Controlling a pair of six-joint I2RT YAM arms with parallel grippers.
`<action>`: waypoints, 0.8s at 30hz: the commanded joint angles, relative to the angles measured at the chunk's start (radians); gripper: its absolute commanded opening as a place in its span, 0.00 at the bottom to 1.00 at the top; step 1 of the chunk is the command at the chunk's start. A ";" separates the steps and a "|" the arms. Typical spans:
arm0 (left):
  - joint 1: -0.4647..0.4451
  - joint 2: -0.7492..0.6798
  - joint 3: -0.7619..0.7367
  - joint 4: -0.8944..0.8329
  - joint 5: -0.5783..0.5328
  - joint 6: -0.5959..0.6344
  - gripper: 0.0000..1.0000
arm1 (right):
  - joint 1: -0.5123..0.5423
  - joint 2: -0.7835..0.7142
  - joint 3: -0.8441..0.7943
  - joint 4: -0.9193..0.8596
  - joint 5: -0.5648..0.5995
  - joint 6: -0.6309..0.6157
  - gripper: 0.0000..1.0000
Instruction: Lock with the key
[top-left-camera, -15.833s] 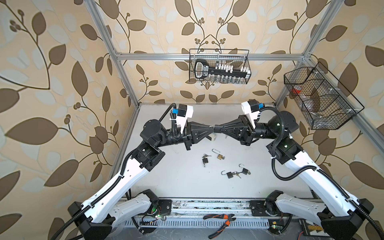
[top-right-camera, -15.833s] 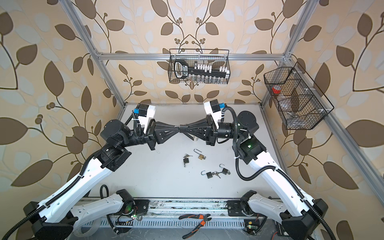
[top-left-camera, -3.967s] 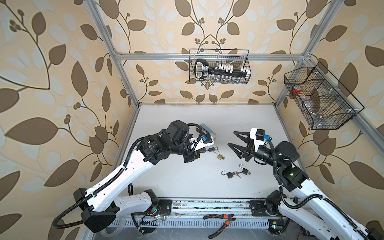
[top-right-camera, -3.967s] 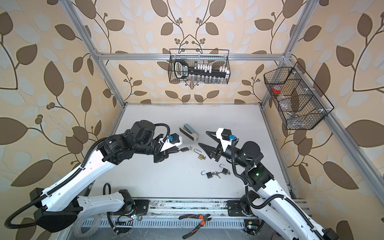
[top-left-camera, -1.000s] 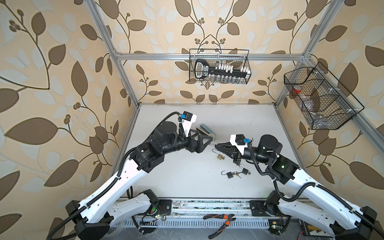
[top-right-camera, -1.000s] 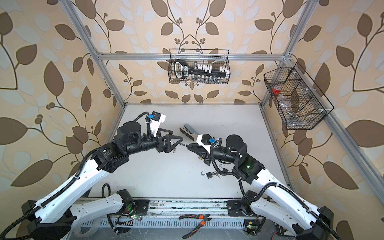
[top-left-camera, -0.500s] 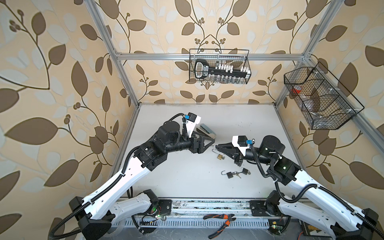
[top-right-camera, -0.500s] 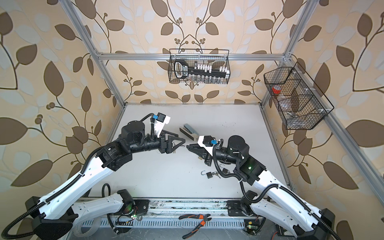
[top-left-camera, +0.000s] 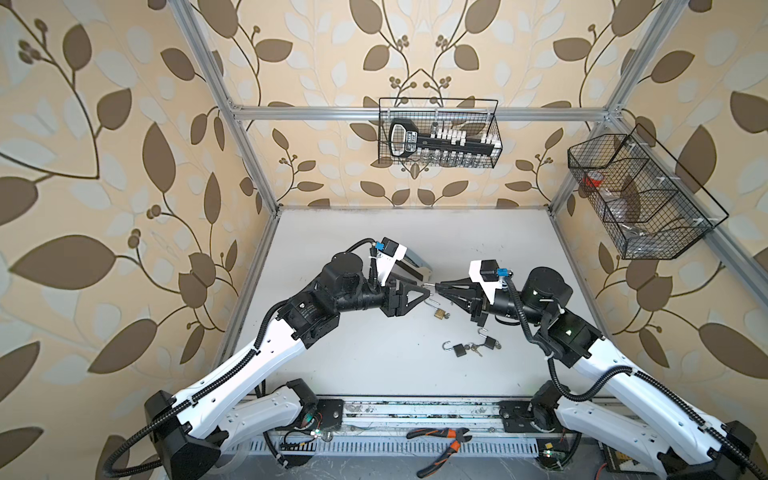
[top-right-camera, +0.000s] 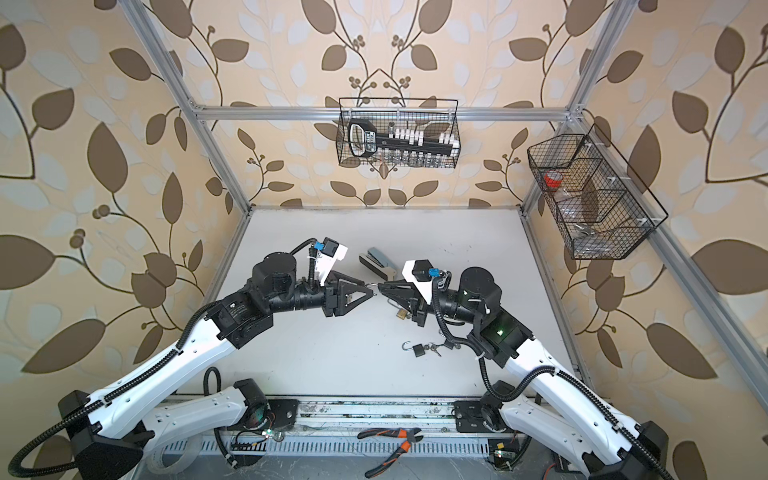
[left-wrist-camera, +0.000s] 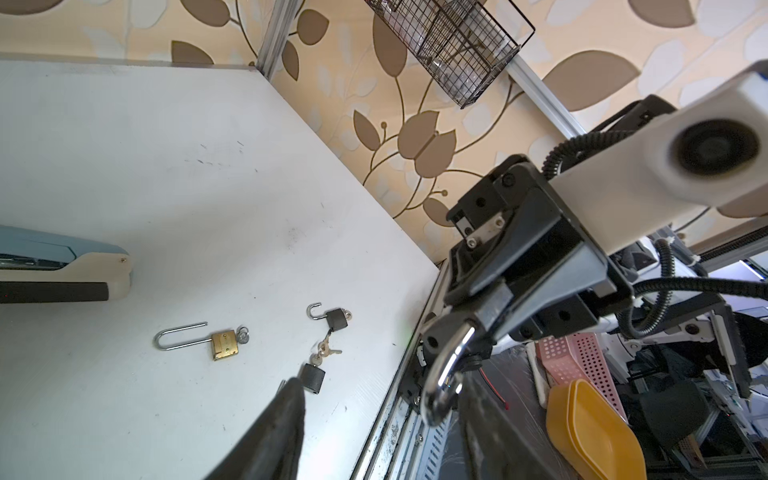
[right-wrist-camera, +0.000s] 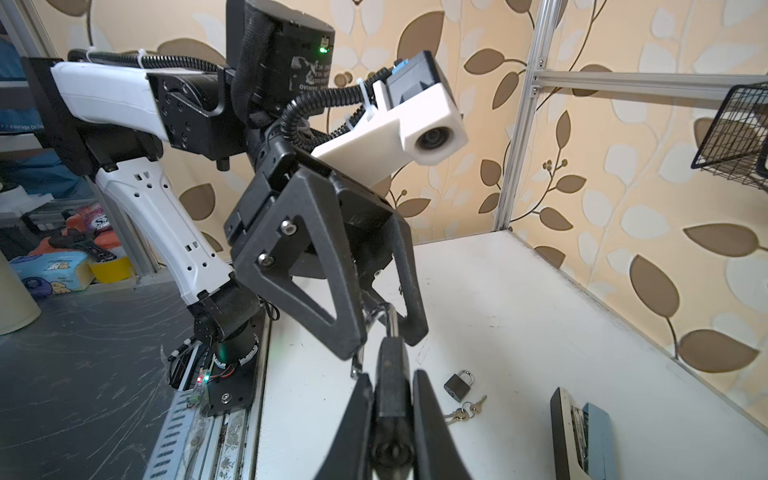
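Black fingers of my left gripper (top-left-camera: 429, 292) stand about half open, astride the chrome shackle (left-wrist-camera: 446, 370); I cannot tell whether the pads touch it yet. The padlock (right-wrist-camera: 390, 374) is held in mid-air between both arms, above the table (top-left-camera: 478, 232). Its dark body is pinched tight in my right gripper (top-left-camera: 441, 287), with the shackle end offered leftward, I judge so the other hand can press it home. I see no key in it from here.

Behind the left wrist lies a stapler (top-right-camera: 376, 262), out of the way. Under the meeting point rests a brass padlock (top-left-camera: 440, 313), open. Nearer me lie a black padlock (top-left-camera: 460, 350), keys (left-wrist-camera: 326, 351) and a second black padlock (top-left-camera: 491, 343). Nothing seems to block either arm.
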 joint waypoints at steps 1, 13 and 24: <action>0.012 -0.040 -0.005 0.113 0.052 0.045 0.49 | -0.025 0.007 0.030 0.046 -0.082 0.062 0.00; 0.014 -0.081 0.110 -0.046 0.092 0.262 0.52 | -0.035 0.048 0.092 0.090 -0.254 0.174 0.00; 0.013 -0.040 0.122 -0.023 0.271 0.258 0.33 | -0.036 0.060 0.098 0.132 -0.271 0.202 0.00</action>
